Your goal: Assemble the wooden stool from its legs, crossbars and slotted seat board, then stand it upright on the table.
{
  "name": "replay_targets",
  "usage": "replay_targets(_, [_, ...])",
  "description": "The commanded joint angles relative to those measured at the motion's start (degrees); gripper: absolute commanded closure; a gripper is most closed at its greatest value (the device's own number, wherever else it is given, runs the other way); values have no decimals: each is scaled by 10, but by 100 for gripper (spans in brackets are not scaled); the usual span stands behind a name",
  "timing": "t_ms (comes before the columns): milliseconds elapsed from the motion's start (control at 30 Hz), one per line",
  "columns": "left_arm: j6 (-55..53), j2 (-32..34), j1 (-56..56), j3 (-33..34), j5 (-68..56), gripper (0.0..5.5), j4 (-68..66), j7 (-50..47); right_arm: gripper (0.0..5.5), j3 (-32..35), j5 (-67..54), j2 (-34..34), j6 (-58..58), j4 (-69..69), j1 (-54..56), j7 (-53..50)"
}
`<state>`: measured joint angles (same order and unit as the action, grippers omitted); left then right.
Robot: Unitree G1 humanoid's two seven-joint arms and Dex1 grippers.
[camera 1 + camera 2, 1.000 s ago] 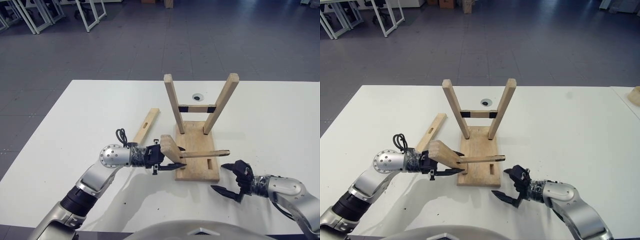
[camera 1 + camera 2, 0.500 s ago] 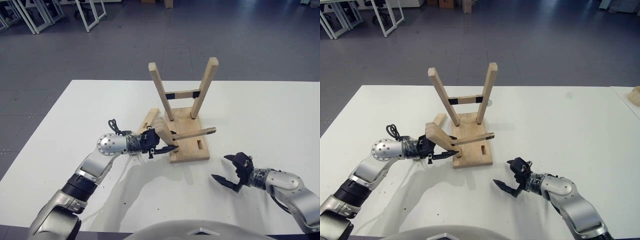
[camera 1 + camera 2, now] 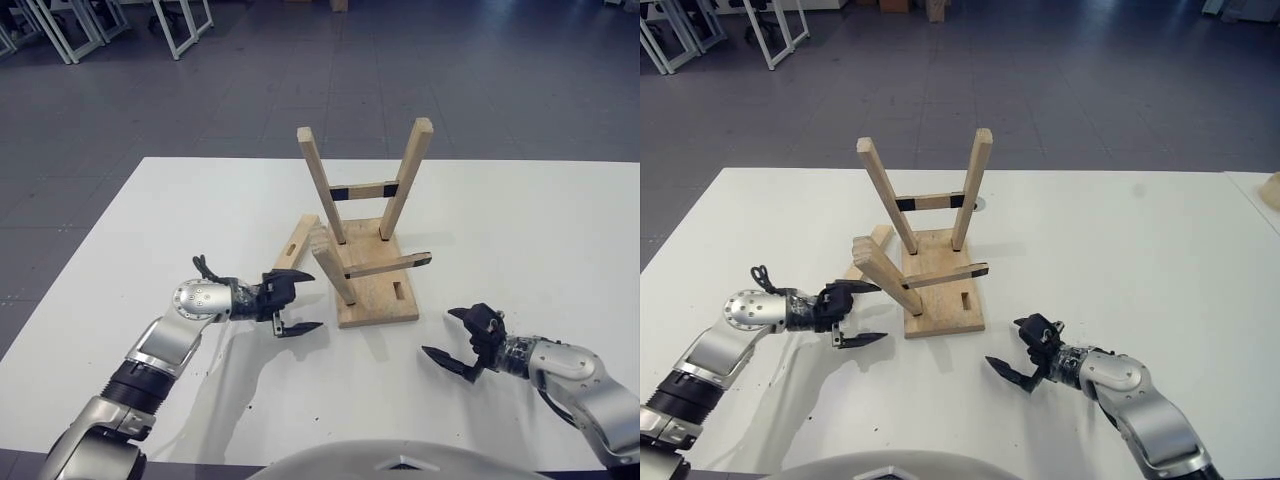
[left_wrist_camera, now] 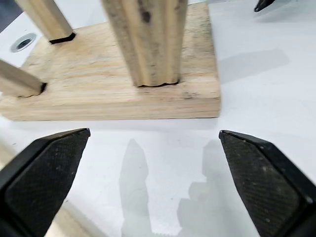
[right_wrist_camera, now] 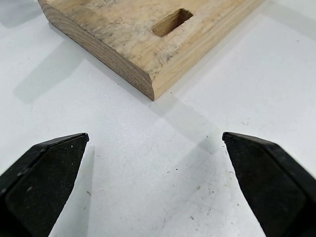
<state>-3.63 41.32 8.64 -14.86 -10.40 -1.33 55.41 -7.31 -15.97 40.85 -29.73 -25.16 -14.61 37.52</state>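
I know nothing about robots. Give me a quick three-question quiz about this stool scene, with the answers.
1. True or false: the left gripper holds a leg.
2. How many legs stand in the board?
3. Where is the loose leg? A: flat on the table, to the left of the board. B: across the board. C: on the floor.

Key: 1 false, it is open and empty. 2 three, all tilted outward. 3 A.
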Motion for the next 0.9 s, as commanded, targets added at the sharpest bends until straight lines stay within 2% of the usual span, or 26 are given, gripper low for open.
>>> replay_targets(33, [-140, -64, -29, 107, -23, 66, 89, -176, 49, 7, 6, -17, -7, -6, -6, -19])
replay_targets(133, [-259, -150, -69, 141, -7, 66, 172, -329, 49, 4, 6, -31, -12, -14, -14, -32])
replay_targets(200, [-334, -187, -92, 127, 2, 66, 201, -385, 49, 1, 7, -38, -15, -18, -17, -38])
replay_targets(267, [-374, -191, -99, 105, 27, 66, 194, -408, 49, -1, 7, -42, -17, -18, -17, -41])
replay_targets(467, [-337, -175, -99, 62, 101, 66, 86, -419, 49, -2, 10, -46, -19, -15, -9, -41])
replay_targets(667, [-385, -255, -129, 115, 8, 158, 108, -403, 49, -4, 12, -51, -21, -17, -10, -44])
replay_targets(800, [-377, -231, -135, 91, 35, 229, 98, -397, 49, -1, 11, -54, -22, -16, -6, -47])
replay_targets(900, [-363, -235, -139, 100, 39, 284, 77, -405, 49, 1, 10, -56, -24, -14, 2, -47])
